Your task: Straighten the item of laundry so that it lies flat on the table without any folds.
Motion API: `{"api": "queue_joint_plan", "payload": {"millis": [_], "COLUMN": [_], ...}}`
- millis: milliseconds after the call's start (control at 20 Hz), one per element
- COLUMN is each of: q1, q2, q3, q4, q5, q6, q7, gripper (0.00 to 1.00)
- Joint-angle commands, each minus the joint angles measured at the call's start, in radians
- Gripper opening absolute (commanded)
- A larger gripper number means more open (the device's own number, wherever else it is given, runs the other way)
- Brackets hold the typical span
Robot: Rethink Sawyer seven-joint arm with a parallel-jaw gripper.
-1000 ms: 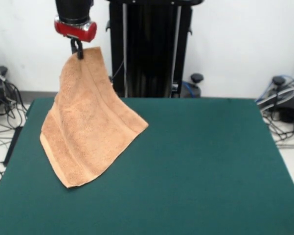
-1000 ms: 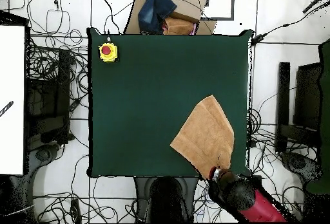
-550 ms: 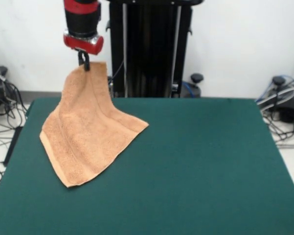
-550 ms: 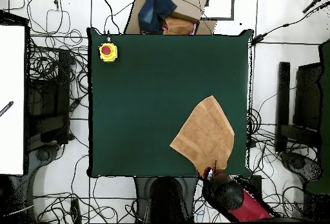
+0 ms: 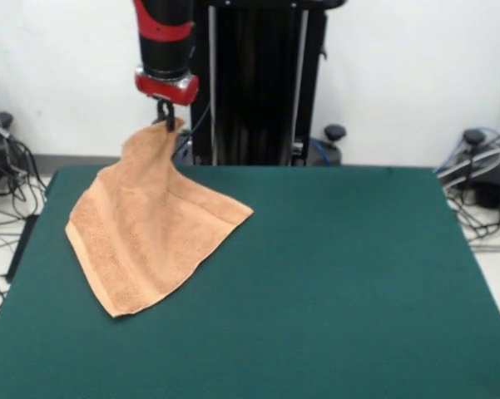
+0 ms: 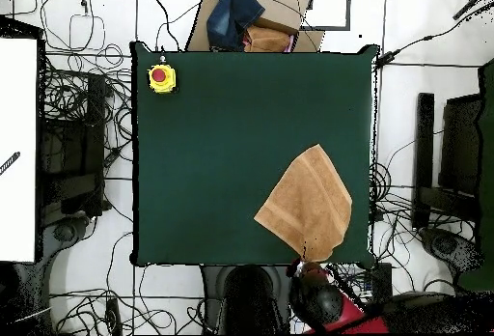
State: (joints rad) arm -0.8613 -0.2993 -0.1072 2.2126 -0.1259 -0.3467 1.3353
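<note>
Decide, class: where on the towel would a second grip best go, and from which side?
Judging from the front view, take the towel at its free pointed corner lying flat on the table, from above. The gripper holds the opposite corner up, so pulling there should stretch it flat.

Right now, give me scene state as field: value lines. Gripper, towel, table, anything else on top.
gripper: shut on one corner of the towel, held above the table's far edge in the front view
towel: orange-tan, one corner lifted, the rest draped down onto the table, not flat
towel position: in the overhead view, near the table's bottom right corner
table: dark green top, much wider than the towel
other items: yellow box with red button at the overhead view's top left corner of the table
task state: not done
</note>
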Motion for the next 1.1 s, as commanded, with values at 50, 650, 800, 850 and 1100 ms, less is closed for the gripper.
{"api": "queue_joint_plan", "payload": {"millis": [50, 650, 800, 850, 1100], "q1": [0.002, 0.031, 0.028, 0.028, 0.026], "q2": [0.075, -0.032, -0.04, -0.047, -0.053], "q3": [0.083, 0.037, 0.02, 0.016, 0.012], "q4": [0.021, -0.013, -0.031, -0.036, -0.076], "q5": [0.019, 0.034, 0.021, 0.018, 0.002], "q6": [-0.013, 0.034, 0.012, 0.008, -0.018], "q7": [0.295, 0.226, 0.212, 0.209, 0.192], "gripper": [0.0, 0.0, 0.0, 0.0, 0.0]}}
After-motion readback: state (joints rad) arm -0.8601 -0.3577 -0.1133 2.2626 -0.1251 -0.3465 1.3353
